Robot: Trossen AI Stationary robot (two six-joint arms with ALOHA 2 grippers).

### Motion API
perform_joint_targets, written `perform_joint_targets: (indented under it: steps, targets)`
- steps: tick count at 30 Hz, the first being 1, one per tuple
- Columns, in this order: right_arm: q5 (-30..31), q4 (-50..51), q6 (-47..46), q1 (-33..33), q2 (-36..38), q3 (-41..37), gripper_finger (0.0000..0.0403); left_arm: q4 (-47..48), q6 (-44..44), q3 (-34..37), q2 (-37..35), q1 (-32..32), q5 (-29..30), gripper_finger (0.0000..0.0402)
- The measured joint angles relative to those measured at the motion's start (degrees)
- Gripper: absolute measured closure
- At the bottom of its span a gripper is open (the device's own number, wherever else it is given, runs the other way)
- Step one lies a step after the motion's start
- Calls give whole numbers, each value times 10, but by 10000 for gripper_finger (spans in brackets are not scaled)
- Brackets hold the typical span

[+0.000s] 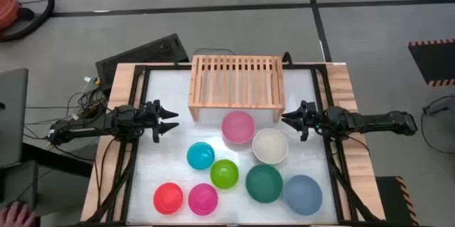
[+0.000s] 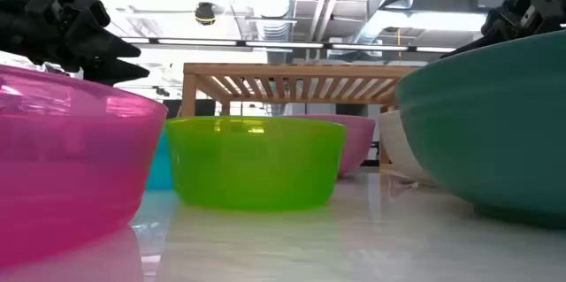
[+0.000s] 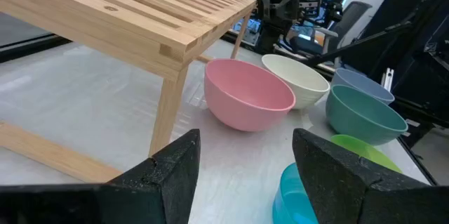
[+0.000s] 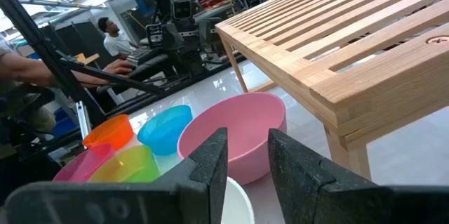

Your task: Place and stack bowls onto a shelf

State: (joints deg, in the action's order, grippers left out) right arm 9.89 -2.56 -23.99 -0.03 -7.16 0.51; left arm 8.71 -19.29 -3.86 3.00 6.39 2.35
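Note:
The light-wood slatted shelf [image 1: 236,81] stands on its legs at the table's far middle, its top bare. In front of it, several bowls rest on their bases on the white table: pale pink [image 1: 238,127], white [image 1: 269,146], cyan [image 1: 200,156], lime green [image 1: 224,173], dark teal [image 1: 264,183], slate blue [image 1: 303,193], red-orange [image 1: 168,198] and magenta [image 1: 203,198]. My left gripper [image 1: 175,121] hovers open, left of the pink bowl, pointing right. My right gripper [image 1: 284,119] hovers open by the shelf's right leg, pointing left, its fingers [image 4: 210,161] a narrow gap apart with nothing between.
Black rails and a wooden frame [image 1: 124,85] border the table. A dark flat device [image 1: 142,53] and cables lie beyond the far left corner. In the right wrist view a person [image 4: 112,36] sits beyond the table. Bare white tabletop [image 1: 160,159] shows left of the cyan bowl.

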Motion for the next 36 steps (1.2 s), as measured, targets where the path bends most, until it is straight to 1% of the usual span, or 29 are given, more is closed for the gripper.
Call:
perform_joint_targets:
  steps: [32,36]
  targets:
    - [0,0,0,0,0,0,274,0,3,0,0,0,1,190]
    - [0,0,0,0,0,0,274,-5,122,0,0,0,40,190]
